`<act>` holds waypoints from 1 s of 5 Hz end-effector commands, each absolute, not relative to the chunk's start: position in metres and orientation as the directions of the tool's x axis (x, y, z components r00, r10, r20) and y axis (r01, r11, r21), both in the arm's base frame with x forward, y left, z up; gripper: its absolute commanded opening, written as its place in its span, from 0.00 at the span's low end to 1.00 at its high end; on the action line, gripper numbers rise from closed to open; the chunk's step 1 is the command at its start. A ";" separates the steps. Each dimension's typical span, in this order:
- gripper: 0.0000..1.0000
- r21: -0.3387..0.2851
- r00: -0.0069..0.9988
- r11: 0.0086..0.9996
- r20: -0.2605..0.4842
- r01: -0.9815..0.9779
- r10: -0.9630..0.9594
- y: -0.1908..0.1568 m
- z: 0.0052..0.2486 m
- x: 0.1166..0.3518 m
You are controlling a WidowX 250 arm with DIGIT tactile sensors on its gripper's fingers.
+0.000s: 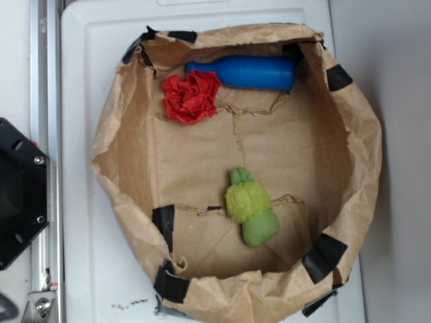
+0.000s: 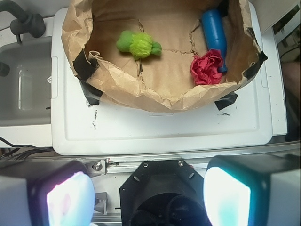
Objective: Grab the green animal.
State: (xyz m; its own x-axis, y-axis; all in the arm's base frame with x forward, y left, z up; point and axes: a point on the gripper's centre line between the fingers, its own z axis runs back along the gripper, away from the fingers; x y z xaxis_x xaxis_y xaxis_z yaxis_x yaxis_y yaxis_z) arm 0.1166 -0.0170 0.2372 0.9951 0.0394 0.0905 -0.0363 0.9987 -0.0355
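Inside the crumpled brown paper bag [image 1: 128, 168], the fuzzy lime green animal [image 1: 250, 206] lies apart from the ruffled red flower [image 1: 191, 97]. The gripper [image 2: 148, 197] gapes wide, empty.

A brown paper bag [image 1: 128, 155], walls rolled down, sits on a white tray [image 1: 87, 40]. The green animal [image 1: 250, 207] lies near its front wall. A red fabric flower [image 1: 191, 97] touches a blue bottle [image 1: 246, 73] along the back wall.

No readable text, label, brand, number or sign on anything visible.
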 end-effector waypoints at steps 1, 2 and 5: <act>1.00 -0.035 0.995 0.999 0.091 -0.036 0.039 -0.017 0.237 0.117; 1.00 -0.057 0.995 0.998 0.100 -0.009 0.015 -0.011 0.234 0.145; 1.00 -0.095 0.925 0.922 0.094 0.376 -0.367 -0.002 0.204 0.251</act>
State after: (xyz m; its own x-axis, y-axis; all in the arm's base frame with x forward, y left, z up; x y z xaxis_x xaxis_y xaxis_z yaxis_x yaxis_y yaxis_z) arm 0.2469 -0.0023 0.1900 0.9238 -0.3794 0.0516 0.3828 0.9159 -0.1210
